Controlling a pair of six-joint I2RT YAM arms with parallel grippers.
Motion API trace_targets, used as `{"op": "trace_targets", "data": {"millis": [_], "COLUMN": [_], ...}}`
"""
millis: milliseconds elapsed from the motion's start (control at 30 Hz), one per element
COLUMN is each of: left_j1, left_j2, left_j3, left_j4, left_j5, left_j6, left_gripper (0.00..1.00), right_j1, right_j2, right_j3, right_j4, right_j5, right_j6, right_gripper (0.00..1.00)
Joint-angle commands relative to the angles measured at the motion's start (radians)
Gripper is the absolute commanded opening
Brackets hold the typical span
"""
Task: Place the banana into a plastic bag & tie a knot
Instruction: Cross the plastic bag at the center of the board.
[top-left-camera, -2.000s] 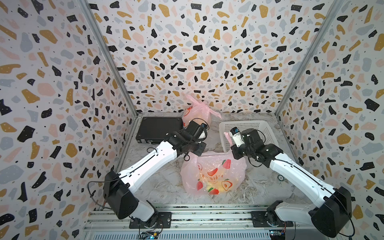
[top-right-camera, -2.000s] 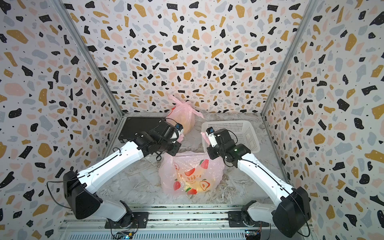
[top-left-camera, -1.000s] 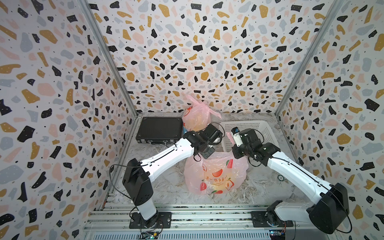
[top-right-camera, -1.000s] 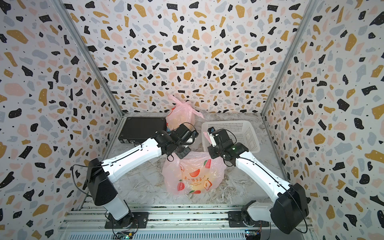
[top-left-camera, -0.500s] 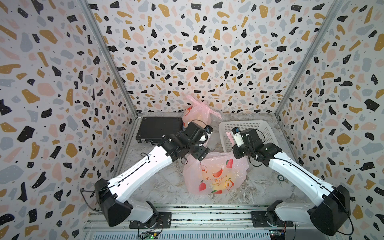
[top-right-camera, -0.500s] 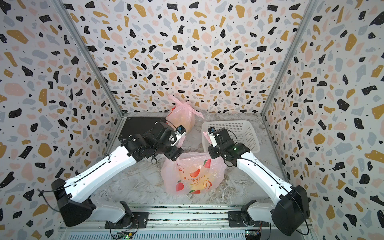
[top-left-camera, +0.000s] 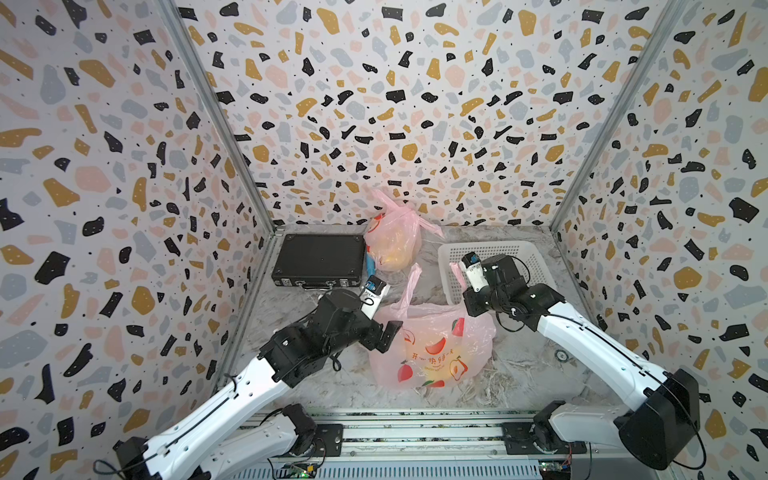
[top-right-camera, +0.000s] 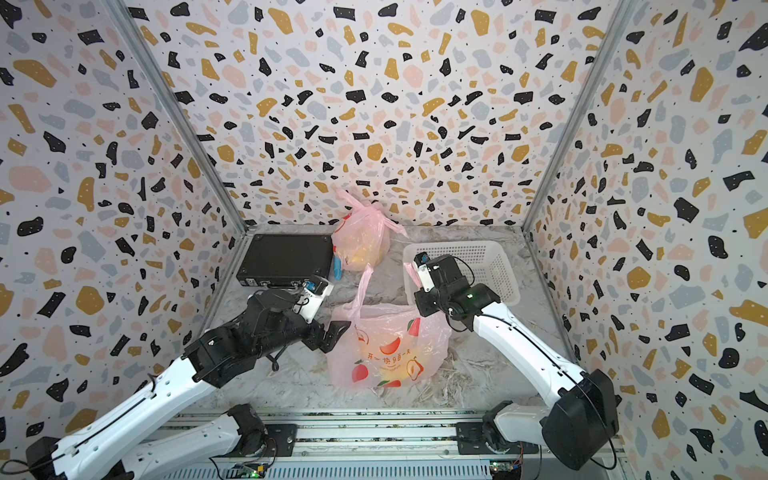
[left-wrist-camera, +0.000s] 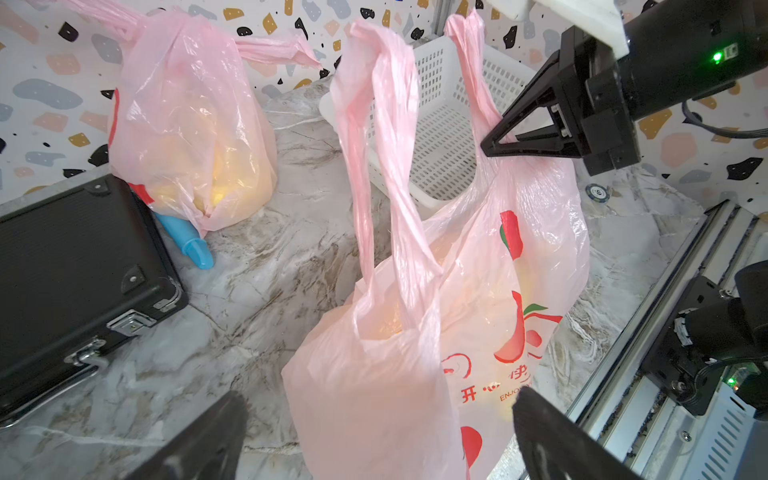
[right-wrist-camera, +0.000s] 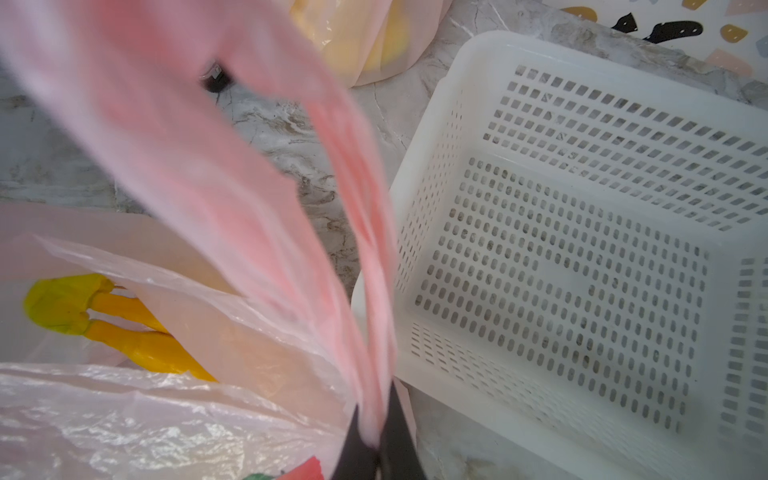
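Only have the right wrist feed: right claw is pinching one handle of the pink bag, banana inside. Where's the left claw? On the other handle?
Observer: No. The left claw is open at the side of the bag, gripping nothing.
Operator: And the other handle?
Observer: The other handle stands up loose, with no claw on it.
Operator: Anything at the back I can't see?
Observer: A black case lies by the back wall on the left arm's side, with a second, knotted pink bag beside it.
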Motion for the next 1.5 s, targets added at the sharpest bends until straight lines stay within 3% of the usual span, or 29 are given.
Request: {"op": "trace_targets", "data": {"millis": [0, 200, 533, 700, 967, 1300, 1467], "left_j1": [0.098, 0.307, 0.367, 0.368, 0.363, 0.299, 0.298], "left_j2": [-0.008, 0.051, 0.224, 0.284, 0.348, 0.378, 0.397], "left_j3": [-0.045, -0.088, -0.042, -0.022, 0.016, 0.018, 0.024], "left_j4": [0.185, 0.338, 0.369, 0.374, 0.381, 0.388, 0.373], "left_j5": [0.166, 0.62, 0.902, 0.89, 0.861, 0.876, 0.874], "left_j6": [-0.025, -0.014, 0.018, 0.021, 0.022, 0.032, 0.039], "left_gripper": [0.99, 0.99, 0.99, 0.99, 0.9, 0.82, 0.56], "right_j1": [-0.003, -0.005, -0.005, -0.004, -0.004, -0.005, -0.004], "right_j2": [-0.007, -0.022, -0.023, -0.031, -0.039, -0.044, -0.047], "right_j3": [0.049, 0.043, 0.042, 0.039, 0.039, 0.038, 0.035], "right_j4": [-0.031, -0.028, -0.028, -0.031, -0.028, -0.022, -0.02], "right_j5": [-0.028, -0.067, -0.117, -0.126, -0.151, -0.168, -0.178], "right_j6": [0.009, 0.005, 0.009, 0.007, 0.008, 0.01, 0.008], "right_gripper": [0.0, 0.0, 0.0, 0.0, 0.0, 0.0, 0.0]}}
